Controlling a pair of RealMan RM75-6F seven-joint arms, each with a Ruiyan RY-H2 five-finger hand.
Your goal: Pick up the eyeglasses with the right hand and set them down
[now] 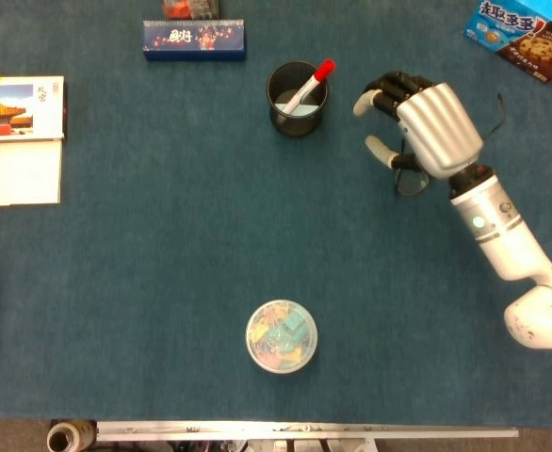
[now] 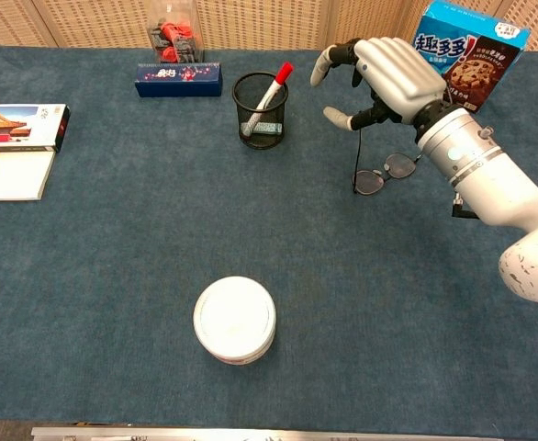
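Head view first: right robot hand (image 1: 425,127) hovering above the eyeglasses (image 1: 410,179), fingers spread apart and slightly curled, nothing in them. Glasses mostly hidden under the palm here, only one lens and a bit of frame peeking out below it, flat on the blue surface (image 1: 163,254). Mesh pen cup (image 1: 297,99) with a red-capped marker (image 1: 311,83) just to the left of the fingertips, cookie box (image 1: 521,26) off in the far corner, clear tub of clips (image 1: 281,335) well down toward the near edge, booklet (image 1: 18,139) way over on the left. No left robot hand anywhere. Chest view: same robot hand (image 2: 388,75) clearly up off the surface, thumb and fingers apart, empty. Eyeglasses (image 2: 386,175) much easier to read from here, lenses down toward the near side, one temple arm sticking out toward the back right under the fingers. White-lidded tub (image 2: 235,320) near the front, dark blue box (image 2: 178,79) at the back. Risk-wise, probably: thin wire frame lying flat on soft cloth, so easy for fingertips to slide over it or shove it sideways instead of getting under. Also looks like the palm sits more over the temple arm than the lenses, so closing there could catch just that arm and leave the glasses dangling or folding.
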